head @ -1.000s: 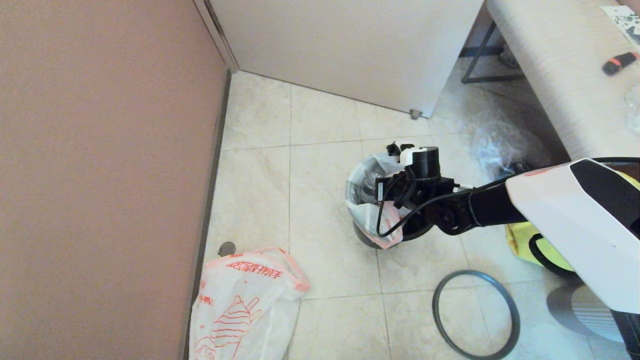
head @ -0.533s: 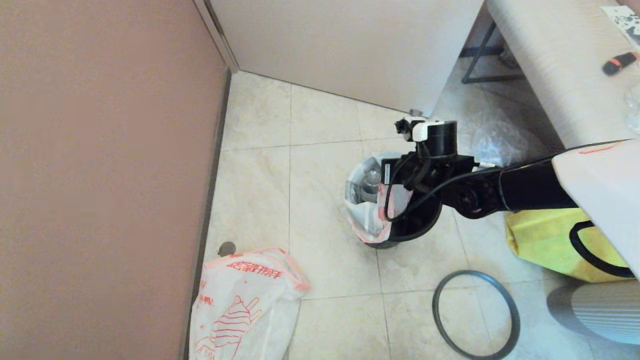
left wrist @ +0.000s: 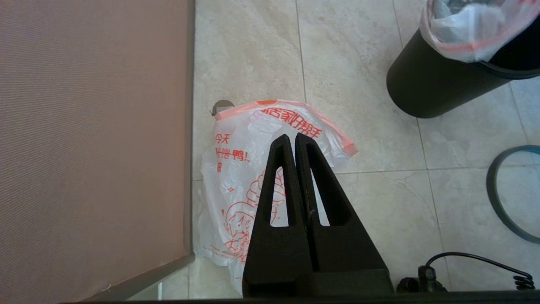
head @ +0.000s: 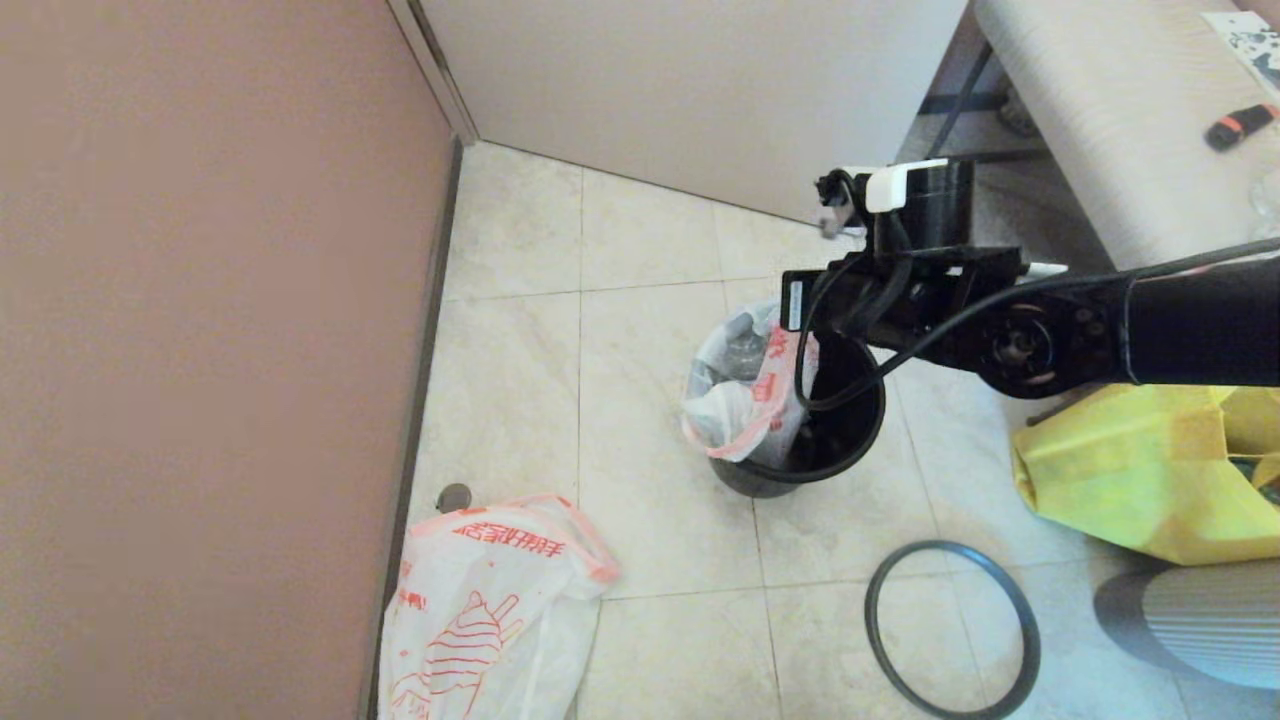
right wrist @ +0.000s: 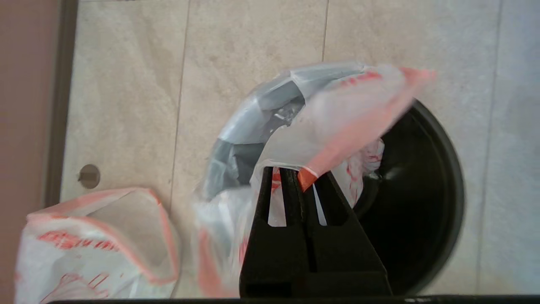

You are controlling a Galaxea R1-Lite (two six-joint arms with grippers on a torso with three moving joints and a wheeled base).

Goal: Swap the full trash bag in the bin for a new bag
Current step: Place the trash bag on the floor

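1. Pinching the pink rim of the full trash bag, the right gripper has its fingers pressed together on the plastic above the bin; this grip on the rim looks chosen so the bag can be drawn upward without spilling.
2. The full trash bag sits partly inside the bin, its bulk bunched toward the bin's wall-side rim, with one flap of plastic stretched up to the claw and the rest draped over the edge.
3. The bin stands on the tiled floor, near its middle, and its dark interior shows on the side away from the wall.
4. The grey hoop lies flat on the floor, apart from the bin toward the near edge, presumably taken off so the bag's rim is free.
5. The new bag lies limp on the floor against the brown wall, by the near edge, waiting its turn.
6. The left gripper hangs over the new bag with its fingers closed and nothing between them.
7. A yellow bag rests on the floor beside the bin, at the right edge.
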